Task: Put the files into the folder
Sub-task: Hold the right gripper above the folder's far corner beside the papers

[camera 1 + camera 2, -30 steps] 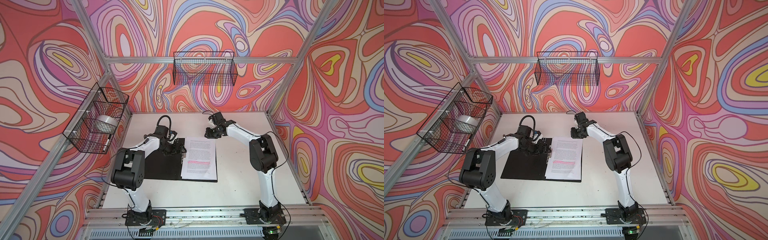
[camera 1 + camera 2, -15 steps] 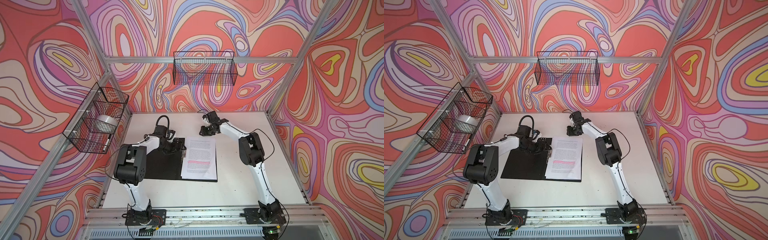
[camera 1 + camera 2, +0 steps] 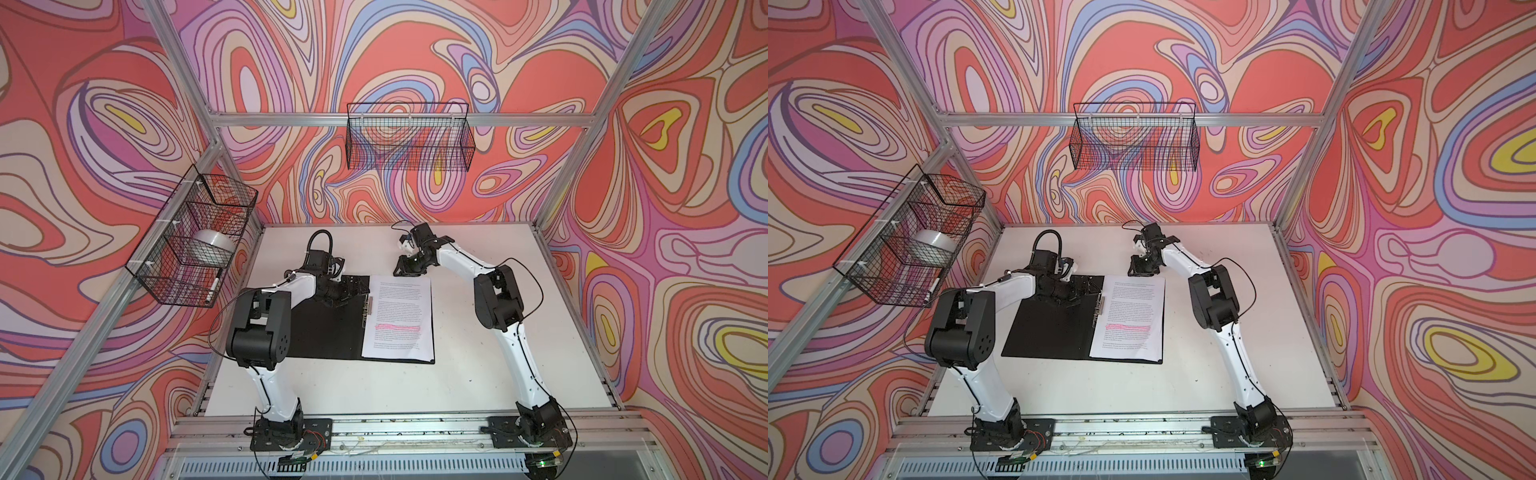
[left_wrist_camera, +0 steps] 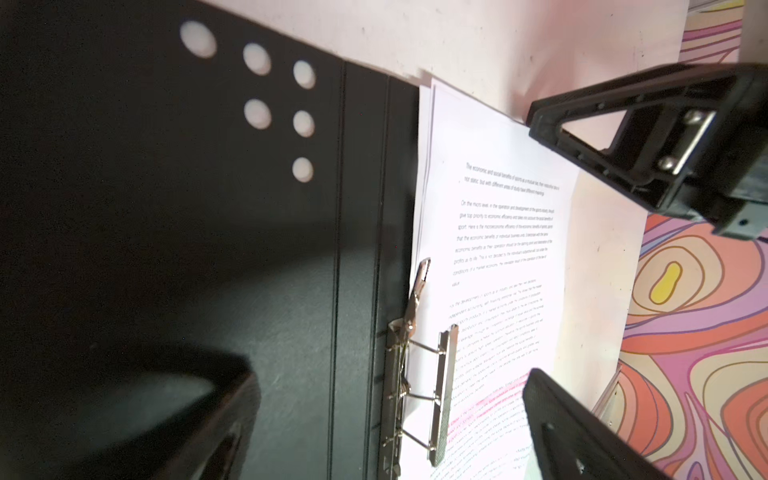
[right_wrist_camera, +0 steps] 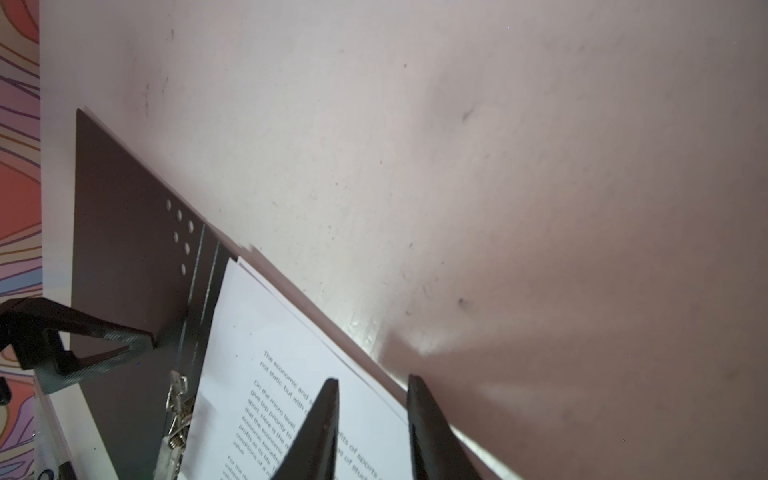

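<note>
Files lie in open folder, left hand spread wide

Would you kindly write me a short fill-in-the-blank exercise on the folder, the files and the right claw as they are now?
1. The folder lies open, and the inside facing up is ___.
2. In both top views the files rest on its ___ half.
3. One line on the files is highlighted ___.
4. The right claw stands at the files' far edge, its jaws apart, and holds ___.

Missing words: black; right; pink; nothing
</note>
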Motion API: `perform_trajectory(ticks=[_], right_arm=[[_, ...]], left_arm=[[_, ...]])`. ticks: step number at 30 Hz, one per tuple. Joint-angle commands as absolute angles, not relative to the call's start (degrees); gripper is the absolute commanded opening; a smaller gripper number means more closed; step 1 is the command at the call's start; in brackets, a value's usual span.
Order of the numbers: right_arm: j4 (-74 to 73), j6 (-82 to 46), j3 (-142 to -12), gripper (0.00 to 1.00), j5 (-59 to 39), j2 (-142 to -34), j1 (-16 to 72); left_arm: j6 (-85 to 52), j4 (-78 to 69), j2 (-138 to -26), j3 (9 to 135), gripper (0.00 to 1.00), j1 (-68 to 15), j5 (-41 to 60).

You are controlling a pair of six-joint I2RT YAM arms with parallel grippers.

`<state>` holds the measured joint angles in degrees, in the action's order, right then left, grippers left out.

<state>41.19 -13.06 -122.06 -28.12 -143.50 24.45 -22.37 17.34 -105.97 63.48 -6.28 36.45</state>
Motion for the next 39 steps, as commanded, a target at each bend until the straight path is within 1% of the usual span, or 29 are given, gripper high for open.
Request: perform_trajectory(ticks=[1, 5, 8, 11, 16, 20, 29, 39], right_arm=[[43.6, -11.36, -123.66, 0.29, -30.58, -145.42, 24.48], [44.7, -10.92, -125.07, 0.29, -31.0, -145.75, 24.48], [46.23, -10.5, -126.82, 0.25, -32.56, -146.85, 24.48], [46.54, -10.58, -127.17, 0.29, -31.91, -147.17, 24.45], [44.24, -11.55, -126.24, 0.31, -31.11, -146.23, 24.48], [41.52, -13.12, -126.44, 0.31, -31.34, -145.85, 24.49], [39.39, -16.94, -130.43, 0.31, -36.55, -150.26, 24.5], [41.85, -15.76, -130.33, 0.3, -38.72, -151.2, 25.13]], left_arm=[[-24.58, 16.59, -109.02, 61.74, 1.0, -5.76, 34.59], [-25.11, 16.76, -109.77, 62.09, 1.0, -5.54, 34.77], [-25.35, 16.96, -110.02, 62.32, 1.0, -5.45, 35.27], [-25.38, 16.88, -109.95, 62.36, 1.0, -5.46, 35.46], [-24.78, 17.07, -109.69, 62.49, 1.0, -5.45, 35.2], [-24.78, 17.3, -109.52, 62.73, 1.0, -5.44, 35.89], [-24.93, 17.14, -109.24, 62.8, 1.0, -5.36, 36.13], [-25.92, 16.7, -110.04, 62.86, 1.0, -5.41, 36.56]])
